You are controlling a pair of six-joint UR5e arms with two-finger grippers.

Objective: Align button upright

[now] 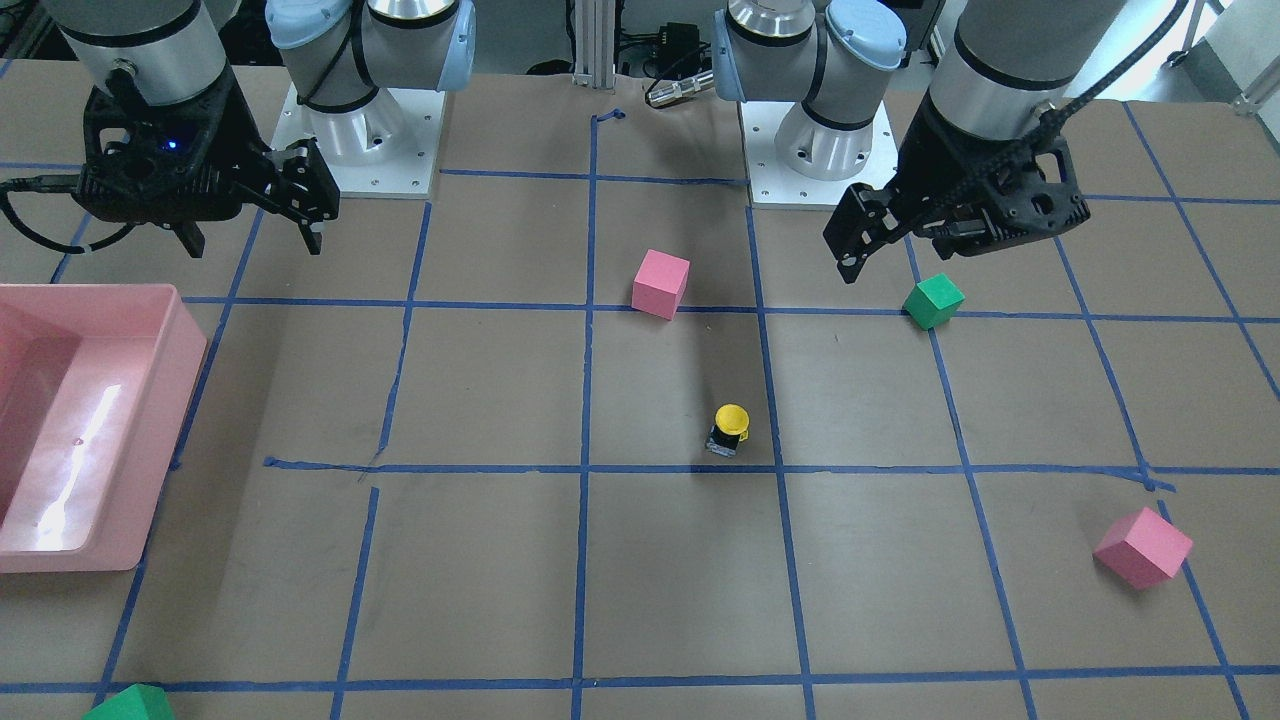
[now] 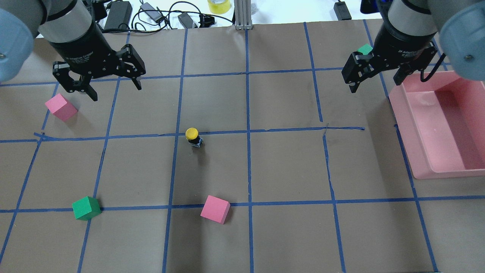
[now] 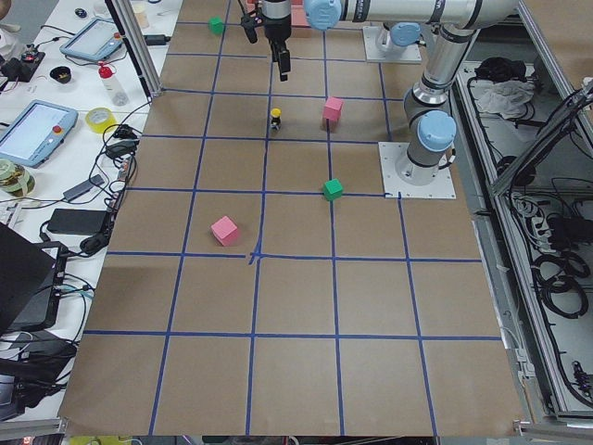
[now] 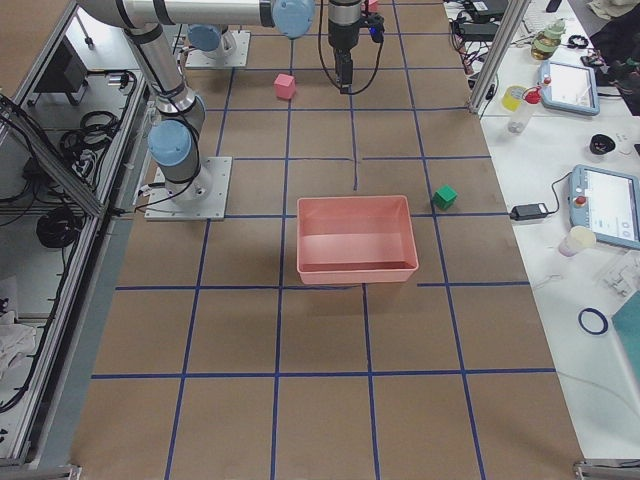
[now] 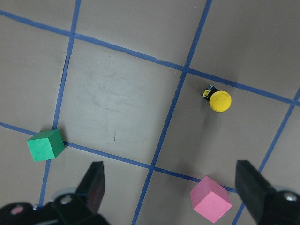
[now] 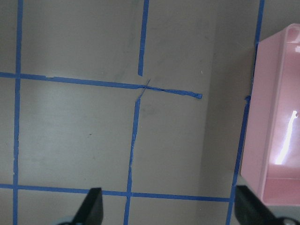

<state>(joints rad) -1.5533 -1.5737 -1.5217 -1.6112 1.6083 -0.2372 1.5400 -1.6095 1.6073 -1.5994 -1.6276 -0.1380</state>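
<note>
Button (image 2: 193, 137) upright mid-worktop (image 2: 288, 167); both end effectors spread wide, empty.
Overhead view: button stands cap-up on its base, just below a blue tape line (image 2: 219, 132), centre-left of frame. Left end effector (image 2: 115, 90) is upper left, well apart from it. Right end effector (image 2: 375, 82) is upper right, farther off, next to the pink bin (image 2: 407, 132). Left wrist view adds the cap from above, upper right of frame, w/ green cube (image 5: 45, 145) lower left and pink cube (image 5: 210, 198) at bottom. Right wrist view shows only tape grid and bin edge at frame right, not the button.
</note>
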